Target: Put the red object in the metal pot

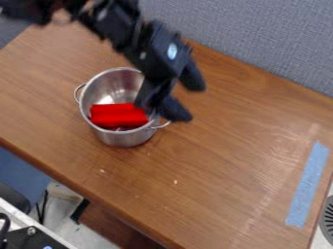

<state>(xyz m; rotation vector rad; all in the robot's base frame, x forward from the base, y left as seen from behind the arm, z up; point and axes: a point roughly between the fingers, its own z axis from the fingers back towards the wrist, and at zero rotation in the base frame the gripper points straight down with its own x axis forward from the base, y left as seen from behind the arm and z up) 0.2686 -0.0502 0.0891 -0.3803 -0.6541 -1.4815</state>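
A single wooden table (221,146) is filling most of the view, its brown top scuffed and catching a pale sheen, with a grey wall running behind its far edge. One strip of blue tape (307,183) is lying on the wood near the right edge, well apart from everything else.

One dark robot arm (111,21) is reaching in from the upper left, blurred along its length, and is ending in one gripper (174,99) that is hanging over the right rim of the pot. Its black fingers (192,78) are standing spread apart, one splayed out to the right and the other pointing down towards the table just outside the pot's wall, with nothing between them.

One metal pot (104,97) is sitting upright on the left half of the table, shiny and straight-sided, with a small handle showing on its left side and another at its right front, partly behind the gripper.

One red object (119,117) is lying inside the pot, against the near wall, its flat top facing up and its straight edge turned towards the pot's centre. It is resting just to the left of the gripper and lower than it, clear of the fingers; whether a fingertip is brushing the pot's rim cannot be told through the blur
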